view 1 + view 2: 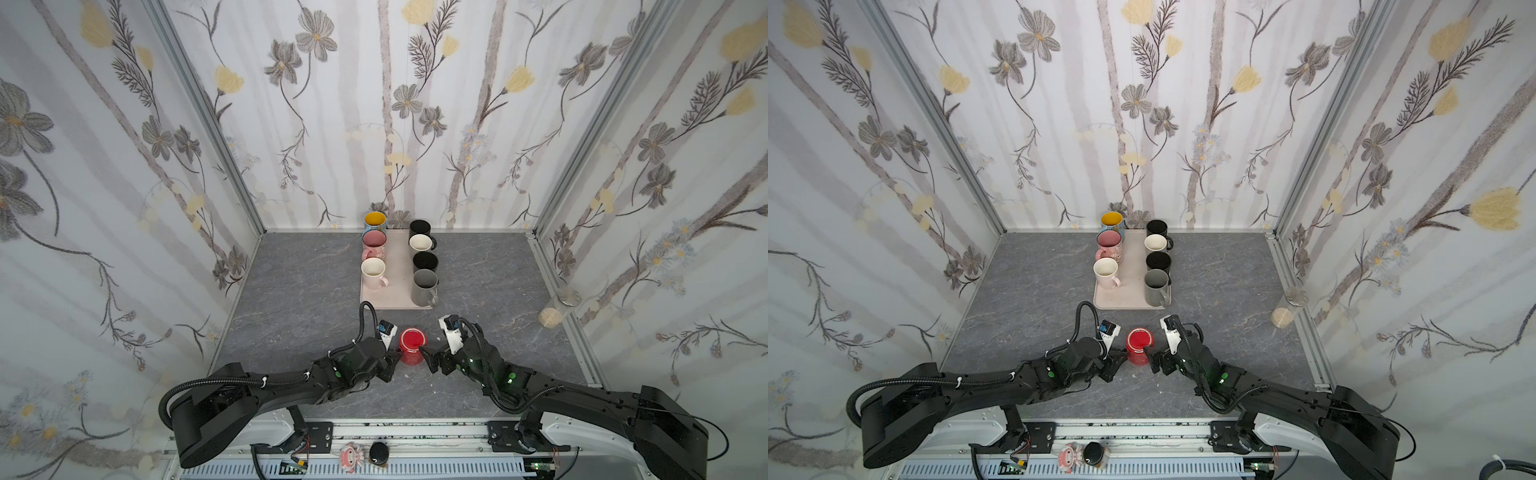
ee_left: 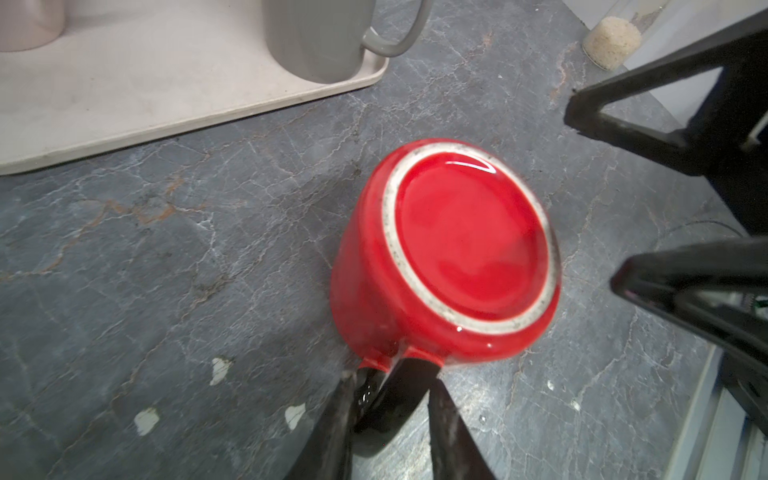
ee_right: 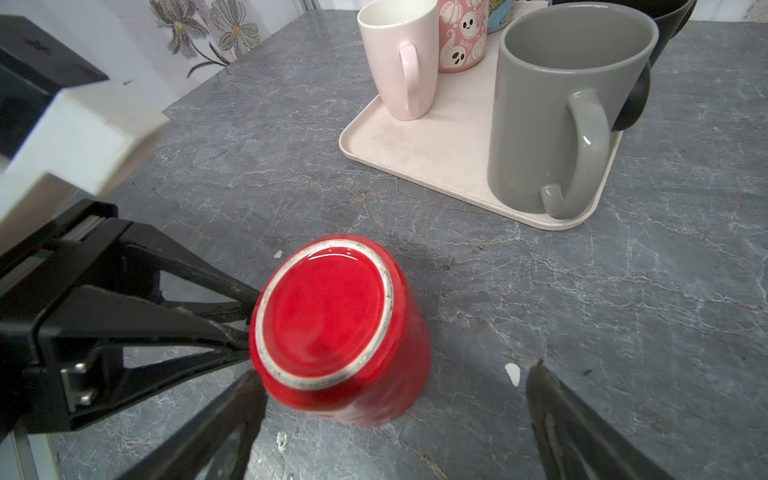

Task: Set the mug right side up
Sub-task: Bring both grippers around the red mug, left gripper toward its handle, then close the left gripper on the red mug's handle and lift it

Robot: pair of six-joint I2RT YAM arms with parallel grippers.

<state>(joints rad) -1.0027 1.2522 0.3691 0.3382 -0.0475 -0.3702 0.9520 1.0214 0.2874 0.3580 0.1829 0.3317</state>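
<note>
In both top views your red mug (image 1: 412,347) stands upside down on the bench (image 1: 291,291), between your two grippers and well short of the tray (image 1: 392,306) beyond them. The left gripper (image 1: 395,358) is up against one side of it, and the right gripper (image 1: 427,358) stands just beside the other. The tray carries seven other mugs (image 1: 424,286) in two rows, all mouth up and, as far as you can see into them, empty. Out past the right gripper, by the wall, a clear jar (image 1: 555,311) holds something pale and grainy at its bottom. In the left wrist view the mug's base faces the camera and the left gripper's fingers (image 2: 332,419) sit either side of the handle (image 2: 397,360), still closing on it as far as you can judge. In the right wrist view the right gripper is released, spread wide, with the mug just ahead. One finger is close enough that you cannot tell whether it touches. You look to be at the grasp itself. The next move calls for lifting the mug clear of the bench, rolling the left wrist half a turn and setting the mug down on its base, with the right gripper kept out of the swing.
</note>
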